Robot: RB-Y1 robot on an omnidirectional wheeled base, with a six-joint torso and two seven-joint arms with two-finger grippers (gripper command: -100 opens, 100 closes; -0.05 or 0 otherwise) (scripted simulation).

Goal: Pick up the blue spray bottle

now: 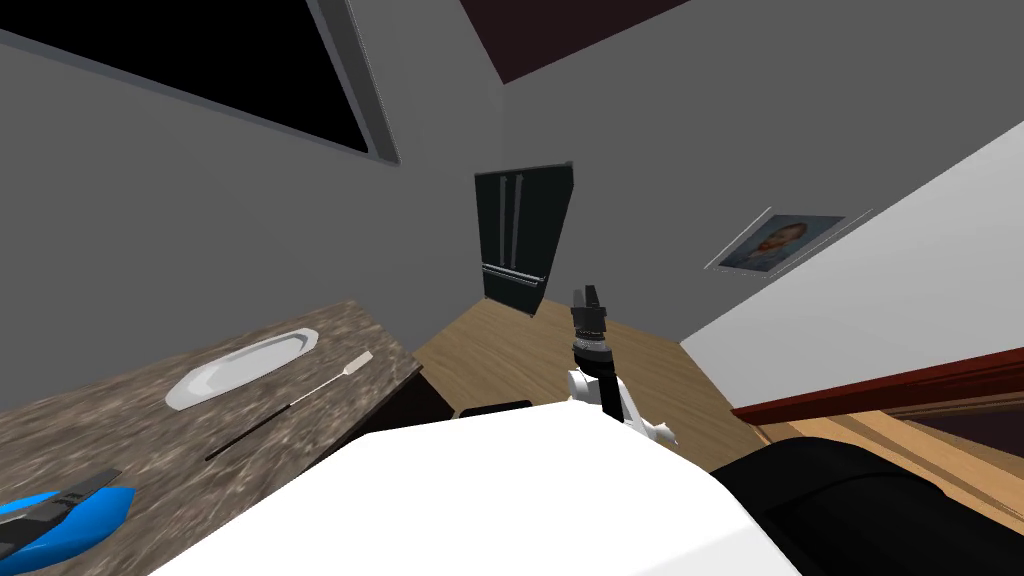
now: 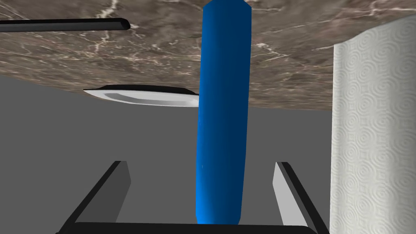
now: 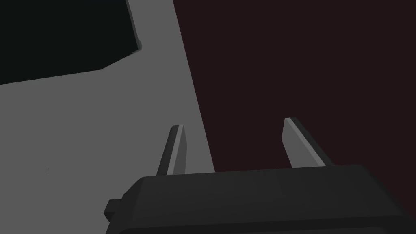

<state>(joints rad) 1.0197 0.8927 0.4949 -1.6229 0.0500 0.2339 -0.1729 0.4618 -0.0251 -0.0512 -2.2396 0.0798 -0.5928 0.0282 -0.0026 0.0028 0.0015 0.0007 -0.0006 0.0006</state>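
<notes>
Blue spray bottle [image 2: 222, 122] inside gaping left end effector [image 2: 200, 163], ungripped; right end effector [image 3: 233, 123] raised, gaping too.

On the surface [image 1: 90, 420], a long-handled utensil [image 1: 292, 402] lies just beside the plate [image 1: 243, 366], while the spray bottle [image 2: 222, 122], between the left gripper's [image 2: 200, 163] spread fingers, and a paper towel roll [image 2: 371, 134] stand nearer than the plate.
</notes>
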